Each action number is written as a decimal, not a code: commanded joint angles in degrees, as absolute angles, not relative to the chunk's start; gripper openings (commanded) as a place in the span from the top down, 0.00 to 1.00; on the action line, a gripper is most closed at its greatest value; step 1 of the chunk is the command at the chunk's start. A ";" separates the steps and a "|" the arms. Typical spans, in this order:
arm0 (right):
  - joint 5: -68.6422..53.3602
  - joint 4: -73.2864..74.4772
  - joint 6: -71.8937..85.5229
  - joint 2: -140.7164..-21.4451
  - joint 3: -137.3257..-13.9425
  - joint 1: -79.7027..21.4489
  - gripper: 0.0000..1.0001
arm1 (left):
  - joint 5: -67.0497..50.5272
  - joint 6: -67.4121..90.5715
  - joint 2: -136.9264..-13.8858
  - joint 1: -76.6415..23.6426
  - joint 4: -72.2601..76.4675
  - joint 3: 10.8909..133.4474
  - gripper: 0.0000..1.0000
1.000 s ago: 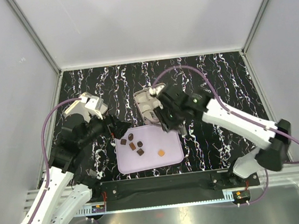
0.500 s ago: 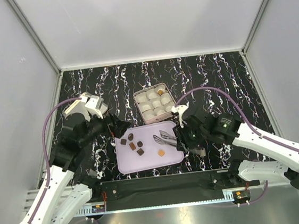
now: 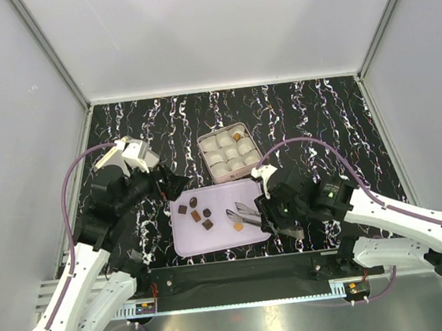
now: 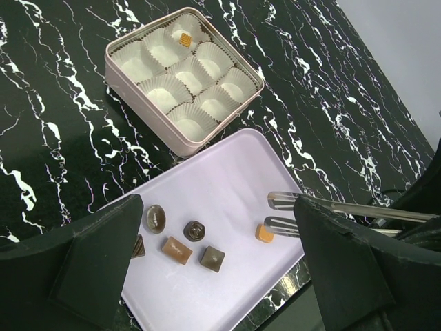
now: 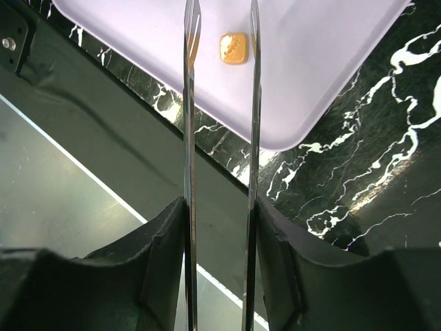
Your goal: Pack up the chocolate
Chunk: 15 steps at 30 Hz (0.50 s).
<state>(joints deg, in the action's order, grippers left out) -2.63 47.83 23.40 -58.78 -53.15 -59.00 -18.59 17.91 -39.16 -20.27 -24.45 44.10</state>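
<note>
Now | right fingers [image 5: 162, 265] pinching thin metal tweezers [image 3: 243, 213], prongs straddling small orange-tan chocolate square [image 5: 233, 48] on lilac plastic tray [image 3: 213, 244], lined up to nip it | left fingers [image 4: 103, 256] spread wide, idle near tray's left | pink square tin of paper cups [image 4: 148, 98] beyond

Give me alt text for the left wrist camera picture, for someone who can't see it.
Metal tongs reach from the right over a lavender tray, tips at an orange chocolate; five more pieces lie at lower left. Behind it, a square tin holds white paper cups, one filled. The open left gripper frames the shot.
</note>
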 commanded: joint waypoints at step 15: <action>6.33 45.79 32.61 -61.26 -50.45 -67.15 0.51 | -19.86 17.49 -38.94 -19.51 -22.32 44.65 0.01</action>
<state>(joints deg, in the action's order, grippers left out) 3.99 47.81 30.63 -61.30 -50.81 -66.22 -18.85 17.93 -39.22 -19.79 -24.43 44.10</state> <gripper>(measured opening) 0.497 0.988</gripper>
